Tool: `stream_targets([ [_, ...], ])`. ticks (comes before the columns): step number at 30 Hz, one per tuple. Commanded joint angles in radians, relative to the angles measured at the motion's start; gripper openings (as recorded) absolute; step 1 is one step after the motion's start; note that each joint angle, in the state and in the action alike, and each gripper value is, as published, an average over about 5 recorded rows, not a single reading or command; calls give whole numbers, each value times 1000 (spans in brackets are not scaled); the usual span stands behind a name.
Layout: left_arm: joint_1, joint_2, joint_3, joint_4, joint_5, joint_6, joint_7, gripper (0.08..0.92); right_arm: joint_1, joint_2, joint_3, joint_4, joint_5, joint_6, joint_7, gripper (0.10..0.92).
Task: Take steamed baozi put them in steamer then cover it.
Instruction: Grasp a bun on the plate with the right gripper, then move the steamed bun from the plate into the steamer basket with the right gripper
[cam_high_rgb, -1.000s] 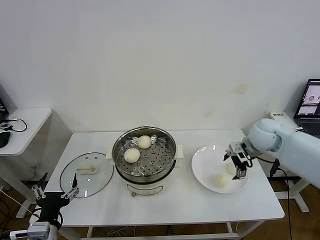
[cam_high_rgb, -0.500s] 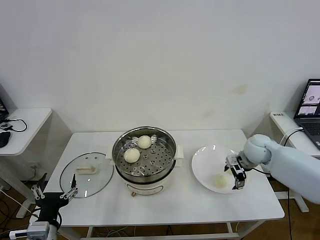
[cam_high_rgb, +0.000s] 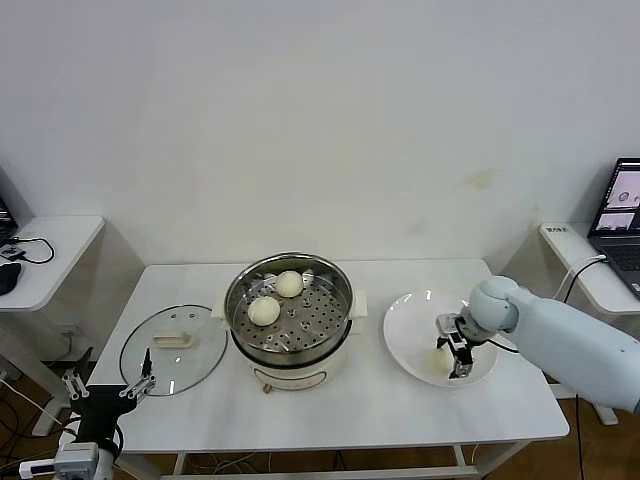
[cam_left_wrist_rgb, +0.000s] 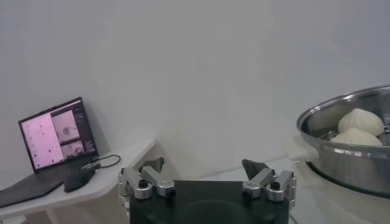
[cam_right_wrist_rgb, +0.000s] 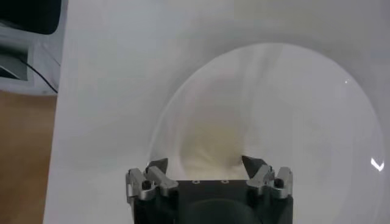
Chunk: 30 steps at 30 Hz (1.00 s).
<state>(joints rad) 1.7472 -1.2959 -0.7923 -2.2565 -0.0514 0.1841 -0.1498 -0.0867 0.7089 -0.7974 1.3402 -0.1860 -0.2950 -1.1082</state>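
Note:
Two steamed baozi (cam_high_rgb: 264, 310) (cam_high_rgb: 289, 284) lie on the perforated tray of the steel steamer (cam_high_rgb: 300, 356) at mid-table. Another baozi (cam_high_rgb: 440, 359) rests on the white plate (cam_high_rgb: 410, 330) to the right. My right gripper (cam_high_rgb: 451, 352) is down on the plate, open, fingers either side of this baozi (cam_right_wrist_rgb: 207, 143); no contact shows in the right wrist view, where the plate (cam_right_wrist_rgb: 304, 122) fills the picture behind the gripper (cam_right_wrist_rgb: 205, 163). The glass cover (cam_high_rgb: 173, 350) lies flat on the table left of the steamer. My left gripper (cam_high_rgb: 108, 386) (cam_left_wrist_rgb: 204, 167) hangs open above the table's front left corner.
A laptop (cam_high_rgb: 622, 210) stands on a side table at far right. Another small table (cam_high_rgb: 40, 250) with cables sits at far left. The left wrist view shows the steamer (cam_left_wrist_rgb: 347, 164) with baozi (cam_left_wrist_rgb: 361, 120) and a laptop (cam_left_wrist_rgb: 55, 131) beyond.
My right gripper has moved leftward and lower across the plate, coming to straddle the baozi. The left arm has stayed still.

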Motion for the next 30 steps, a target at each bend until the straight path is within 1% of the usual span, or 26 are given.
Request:
stream_targets([
  [1, -1, 0, 0, 0, 0, 0, 0, 823, -5, 22, 7, -26, -2, -2, -7, 637],
  [10, 0, 1, 0, -6, 0, 0, 0, 823, 73, -5, 4, -3, 32, -7, -29, 557],
  [19, -1, 2, 3, -12, -1, -1, 0, 823, 333, -23, -74, 31, 135, -14, -43, 537],
  [23, -4, 4, 5, -13, -1, -1, 0, 823, 457, 11, -129, 32, 193, -18, -45, 542],
  [30, -7, 5, 7, -12, -1, -1, 0, 823, 642, 128, -222, 45, 283, -33, -40, 543],
])
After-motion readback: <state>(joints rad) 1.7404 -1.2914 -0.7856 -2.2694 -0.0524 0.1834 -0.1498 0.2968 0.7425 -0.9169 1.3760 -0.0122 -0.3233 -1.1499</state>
